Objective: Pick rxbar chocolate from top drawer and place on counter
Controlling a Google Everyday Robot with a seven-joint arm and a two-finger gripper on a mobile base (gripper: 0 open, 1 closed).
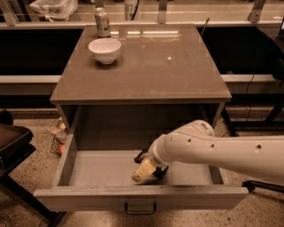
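Observation:
The top drawer is pulled wide open below the counter, with its small dark pull handle on the front panel. My white arm reaches in from the right. My gripper is low inside the drawer, near the front middle of its floor. The rxbar chocolate shows as a small black piece on the drawer floor, right behind and against the gripper; the arm hides most of it. I cannot tell whether the gripper holds it.
A white bowl and a drinks can stand at the counter's back left. A plastic bag lies on the shelf behind. A dark chair stands left of the drawer, with a small object on the floor.

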